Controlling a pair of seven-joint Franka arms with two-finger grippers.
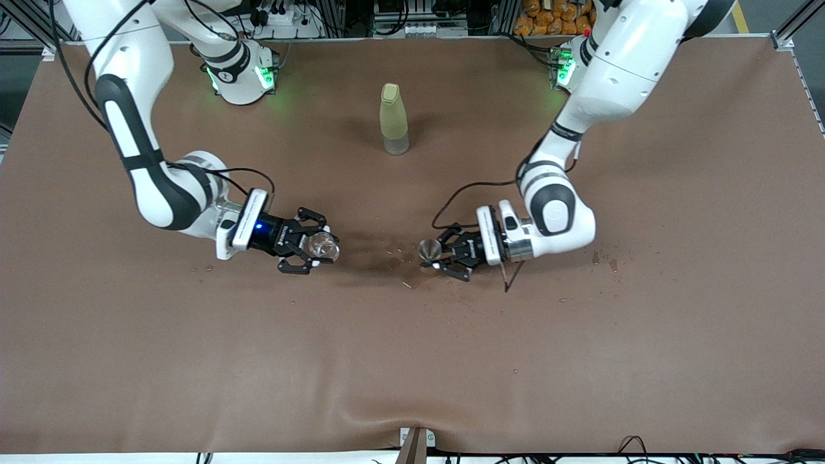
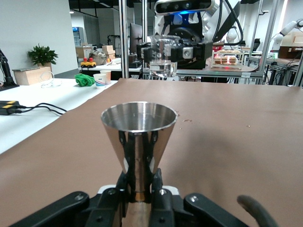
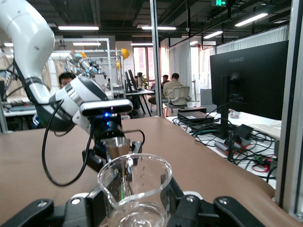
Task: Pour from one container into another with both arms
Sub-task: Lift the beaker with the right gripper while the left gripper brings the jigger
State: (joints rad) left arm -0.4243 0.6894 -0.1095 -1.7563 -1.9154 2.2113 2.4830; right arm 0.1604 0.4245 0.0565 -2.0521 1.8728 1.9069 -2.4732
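My right gripper (image 1: 312,249) is shut on the clear glass cup (image 1: 321,247), holding it upright over the table's middle; the cup's rim with a small spout (image 3: 134,182) fills the right wrist view. Facing it, my left gripper (image 1: 436,256) is shut on the narrow stem of the silver metal cup (image 1: 429,249), which stands upright with its wide round rim up (image 2: 138,124). The two cups are apart, with a stretch of brown table between them. In the left wrist view the glass cup (image 2: 163,56) shows in the right gripper, and the metal cup (image 3: 117,147) shows in the right wrist view.
A tall yellow-green bottle (image 1: 393,119) stands farther from the front camera, between the two arm bases. Small crumbs and spill marks (image 1: 399,258) dot the brown table cover (image 1: 412,361) between the cups and near the left arm.
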